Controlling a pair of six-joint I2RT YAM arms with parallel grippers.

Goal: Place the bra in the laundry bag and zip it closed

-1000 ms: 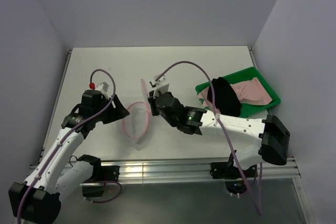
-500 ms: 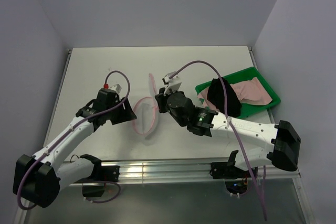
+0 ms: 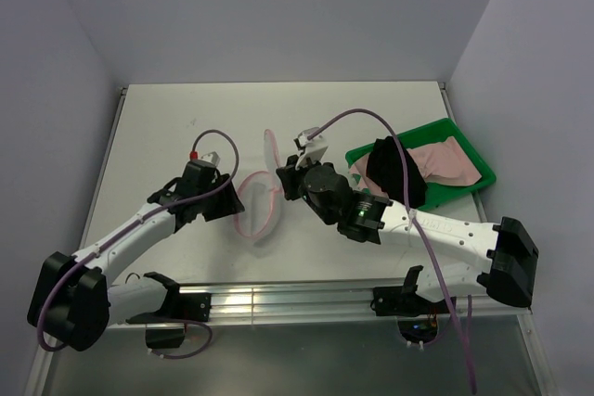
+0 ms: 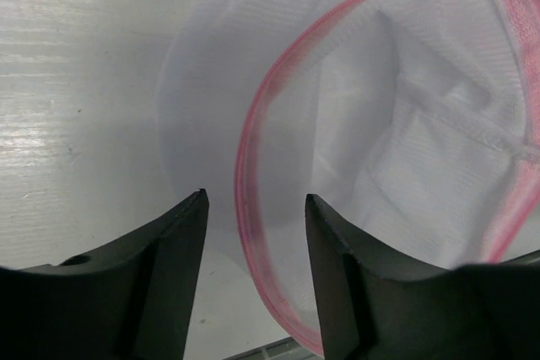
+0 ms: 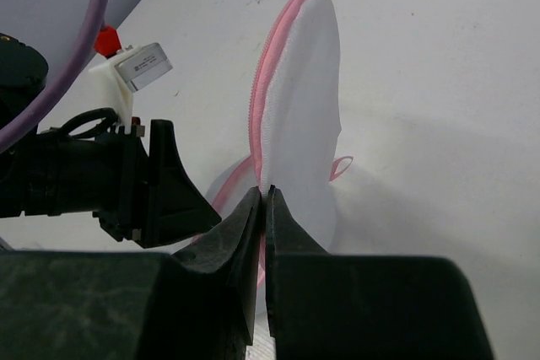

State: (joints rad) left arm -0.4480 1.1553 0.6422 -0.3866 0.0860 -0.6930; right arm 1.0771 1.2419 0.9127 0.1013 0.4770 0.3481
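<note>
The laundry bag, white mesh with a pink zipper rim, lies open at the table's middle, its lid standing upright. My right gripper is shut on the lid's pink rim and holds it up. My left gripper is open, its jaws on either side of the bag's lower pink rim without closing on it. It shows left of the bag in the top view. The pale pink bra lies in the green tray at the right, partly under a black garment.
The green tray sits near the table's right edge by the right wall. A metal rail runs along the near edge. My purple cables arch over both arms.
My left gripper has moved down and a little right to the bag's rim. My right gripper has shifted right with the lid, and the bag has moved a little right.
</note>
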